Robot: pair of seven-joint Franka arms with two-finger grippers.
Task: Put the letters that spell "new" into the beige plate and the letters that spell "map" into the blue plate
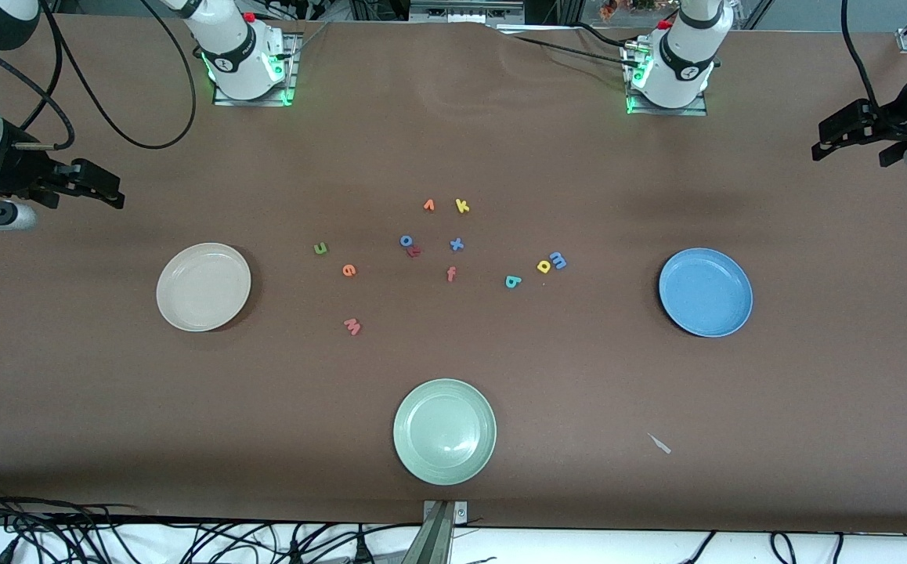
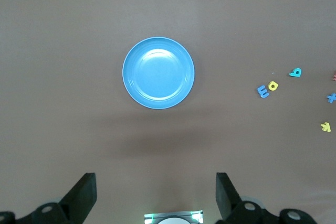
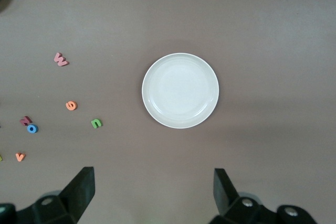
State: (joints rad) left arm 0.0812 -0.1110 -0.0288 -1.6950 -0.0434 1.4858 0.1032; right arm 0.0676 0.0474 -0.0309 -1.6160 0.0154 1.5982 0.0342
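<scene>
We held our left gripper (image 2: pixel 156 195) over the table by the blue plate (image 1: pixel 705 292), fingers wide apart and holding nothing. Our right gripper (image 3: pixel 153 192) hung by the beige plate (image 1: pixel 203 287), wide apart too.

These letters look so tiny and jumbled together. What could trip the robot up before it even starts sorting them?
Three likely snags:
1. The blue m touches the yellow looped letter, so grabbing one may drag the other along.
2. Decoys sit close by: the blue o overlaps a reddish letter, and the orange v could pass for the orange e.
3. The pale green plate lies nearest the camera and could receive a letter by mistake.
</scene>
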